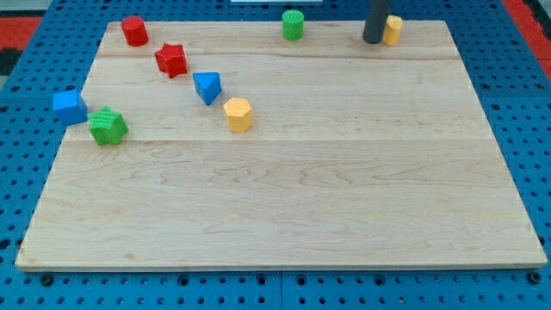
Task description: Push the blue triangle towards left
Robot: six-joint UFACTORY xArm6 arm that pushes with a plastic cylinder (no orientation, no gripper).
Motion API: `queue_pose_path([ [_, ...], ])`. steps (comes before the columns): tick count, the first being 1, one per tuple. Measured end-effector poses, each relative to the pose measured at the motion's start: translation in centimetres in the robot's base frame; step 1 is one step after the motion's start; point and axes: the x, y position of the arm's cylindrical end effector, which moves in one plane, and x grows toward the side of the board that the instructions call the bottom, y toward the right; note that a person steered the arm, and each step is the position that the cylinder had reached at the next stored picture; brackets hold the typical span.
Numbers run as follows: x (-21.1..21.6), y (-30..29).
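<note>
The blue triangle (207,87) lies on the wooden board (284,198) in the upper left part. A red star (171,59) sits just up and left of it, and a yellow hexagon (238,114) just down and right of it. My tip (372,40) is at the view's top right, far to the right of the blue triangle. It stands right beside a yellow block (393,29).
A red cylinder (133,30) stands at the top left and a green cylinder (293,24) at the top middle. A blue cube (68,106) and a green star (108,126) sit at the board's left edge.
</note>
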Motion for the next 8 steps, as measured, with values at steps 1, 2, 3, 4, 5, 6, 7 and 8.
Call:
queue_pose_path([
  [1,0.0,-0.9],
  [2,0.0,-1.0],
  [3,0.0,-1.4],
  [4,0.0,-2.0],
  [5,0.0,-2.2],
  [6,1.8,-7.1],
  [7,4.5,-12.5],
  [8,4.5,-17.8],
])
